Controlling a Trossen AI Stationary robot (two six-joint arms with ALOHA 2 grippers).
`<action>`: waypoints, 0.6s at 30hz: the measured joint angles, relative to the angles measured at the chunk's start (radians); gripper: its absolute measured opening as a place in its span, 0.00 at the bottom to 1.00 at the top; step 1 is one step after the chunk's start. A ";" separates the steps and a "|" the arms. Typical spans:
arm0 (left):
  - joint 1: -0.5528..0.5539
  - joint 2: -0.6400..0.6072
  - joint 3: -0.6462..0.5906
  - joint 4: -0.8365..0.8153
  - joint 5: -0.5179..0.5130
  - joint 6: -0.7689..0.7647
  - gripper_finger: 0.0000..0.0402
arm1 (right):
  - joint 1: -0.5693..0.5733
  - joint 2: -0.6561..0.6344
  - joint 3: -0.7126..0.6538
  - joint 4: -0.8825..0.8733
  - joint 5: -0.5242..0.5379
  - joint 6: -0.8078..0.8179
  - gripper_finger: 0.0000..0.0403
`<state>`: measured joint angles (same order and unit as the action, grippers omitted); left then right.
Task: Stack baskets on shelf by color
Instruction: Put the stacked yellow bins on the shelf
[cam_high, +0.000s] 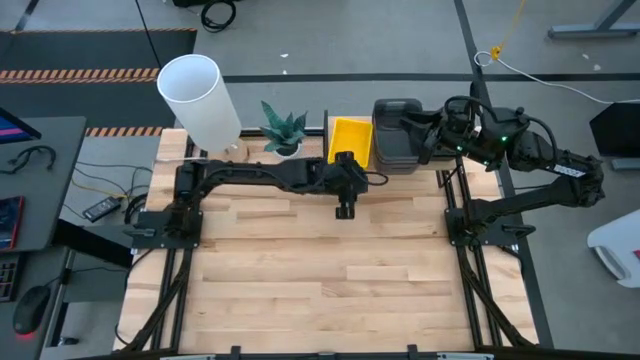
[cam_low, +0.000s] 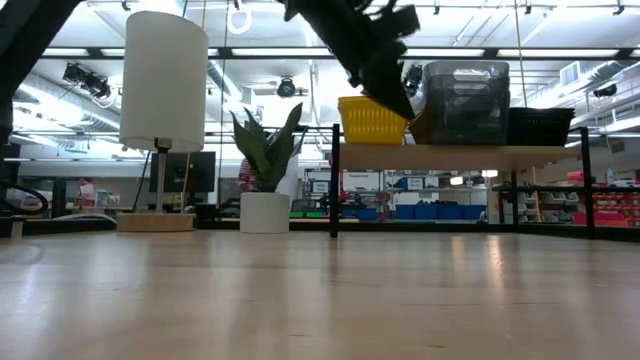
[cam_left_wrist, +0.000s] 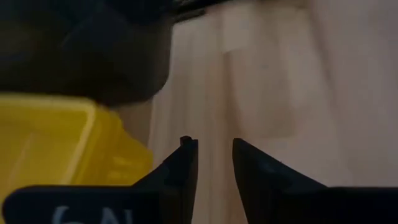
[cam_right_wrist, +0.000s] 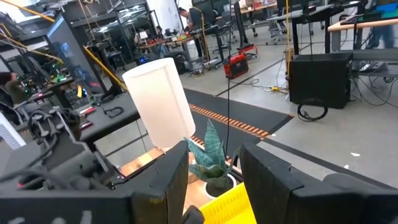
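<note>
On the shelf at the table's far side stand a yellow basket, a stack of grey baskets to its right, and a black mesh basket further right. My left gripper hangs over the tabletop just in front of the yellow basket. It slants downward and is open, with a narrow gap and nothing between its fingers. My right gripper is raised over the grey stack, pointing level toward the table's left. It is open and holds nothing.
A tall white cylinder and a potted plant stand at the far left, beside the shelf. The wooden tabletop stretches from the shelf to the near edge. Black frame posts hold the shelf up.
</note>
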<state>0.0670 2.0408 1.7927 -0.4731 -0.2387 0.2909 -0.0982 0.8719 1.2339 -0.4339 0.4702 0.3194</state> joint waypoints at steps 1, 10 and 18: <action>0.000 0.009 0.000 -0.001 -0.034 -0.011 0.26 | 0.000 0.000 0.000 0.000 0.000 0.000 0.37; -0.009 0.044 0.000 0.116 -0.128 -0.043 0.26 | 0.000 0.000 0.000 0.002 -0.019 0.012 0.37; 0.001 0.059 0.001 0.231 -0.161 -0.041 0.26 | 0.000 0.000 0.000 0.013 -0.019 0.011 0.37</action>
<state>0.0682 2.0999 1.7935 -0.2425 -0.3996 0.2496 -0.0978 0.8719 1.2339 -0.4212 0.4507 0.3305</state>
